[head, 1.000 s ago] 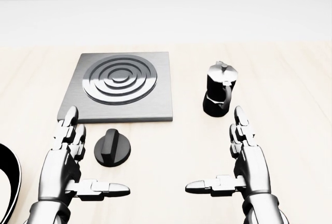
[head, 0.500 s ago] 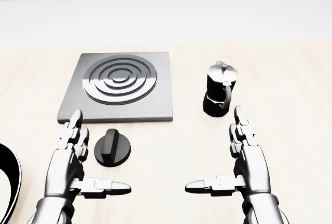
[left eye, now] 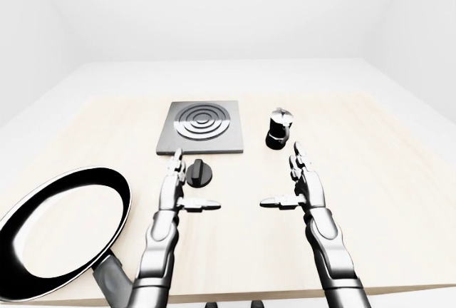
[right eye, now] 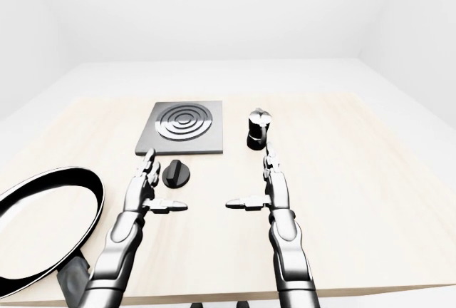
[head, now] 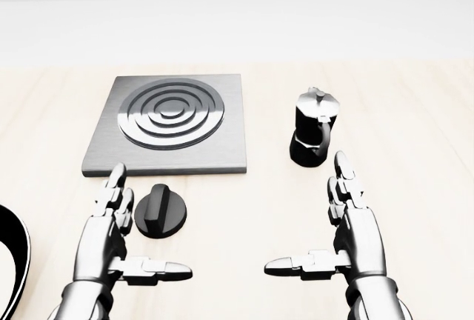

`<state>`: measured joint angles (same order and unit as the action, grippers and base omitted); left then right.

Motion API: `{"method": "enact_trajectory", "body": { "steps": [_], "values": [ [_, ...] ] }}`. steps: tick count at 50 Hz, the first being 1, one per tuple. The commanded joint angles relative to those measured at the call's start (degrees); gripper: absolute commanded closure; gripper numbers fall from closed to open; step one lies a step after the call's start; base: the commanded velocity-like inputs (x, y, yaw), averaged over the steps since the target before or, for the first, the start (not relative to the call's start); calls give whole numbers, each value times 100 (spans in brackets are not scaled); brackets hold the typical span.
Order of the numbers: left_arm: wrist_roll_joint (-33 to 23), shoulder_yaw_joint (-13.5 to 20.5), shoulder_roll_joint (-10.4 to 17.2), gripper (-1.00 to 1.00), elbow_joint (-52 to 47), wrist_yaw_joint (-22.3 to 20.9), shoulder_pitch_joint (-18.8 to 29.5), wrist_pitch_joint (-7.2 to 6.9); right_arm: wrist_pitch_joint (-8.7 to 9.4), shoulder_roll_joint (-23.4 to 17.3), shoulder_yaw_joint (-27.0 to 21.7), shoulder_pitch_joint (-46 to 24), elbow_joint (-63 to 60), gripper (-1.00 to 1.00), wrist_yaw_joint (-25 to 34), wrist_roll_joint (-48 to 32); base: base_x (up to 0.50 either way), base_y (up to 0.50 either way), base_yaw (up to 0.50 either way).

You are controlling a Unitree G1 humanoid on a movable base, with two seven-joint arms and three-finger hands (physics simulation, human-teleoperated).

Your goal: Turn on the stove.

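A grey stove plate [head: 172, 125] with concentric rings lies on the wooden table [head: 415, 135], left of centre in the head view. Its black round knob [head: 160, 211] sits just below the plate's lower edge. My left hand [head: 137, 231] is open right beside the knob's left side, fingers pointing up and thumb stretched rightward under the knob, without closing on it. My right hand [head: 315, 227] is open at the lower right, well away from the knob, thumb pointing left.
A black moka pot [head: 313, 136] stands right of the stove, just above my right hand's fingertips. A large black frying pan [left eye: 60, 229] lies at the table's lower left, near my left forearm.
My left hand has moved rightward and a little down, closing in on the knob's left side. The right hand, knob and pot have not moved.
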<state>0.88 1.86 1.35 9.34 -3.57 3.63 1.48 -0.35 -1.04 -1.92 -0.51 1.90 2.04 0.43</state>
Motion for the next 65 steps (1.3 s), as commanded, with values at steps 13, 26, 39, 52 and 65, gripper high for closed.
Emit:
{"method": "enact_trajectory", "body": {
  "steps": [13,26,39,52,65],
  "values": [
    [-38,-23,-12,-100,418,12,120,175,-16,-6,-6,-11,24,-100,3,4,0,0,0],
    [-60,-48,-13,-100,469,-1,113,176,-9,0,1,1,2,-100,0,-4,0,0,0],
    [-92,-62,-22,-100,602,-5,142,206,-6,0,2,12,-14,-100,2,-4,0,0,0],
    [-150,-102,-41,-100,961,-7,207,326,-18,1,3,-1,20,-100,0,-3,0,0,0],
    [-181,-140,-56,-100,910,-26,169,290,8,-2,1,10,-19,-100,4,1,0,0,0]
  ]
}}
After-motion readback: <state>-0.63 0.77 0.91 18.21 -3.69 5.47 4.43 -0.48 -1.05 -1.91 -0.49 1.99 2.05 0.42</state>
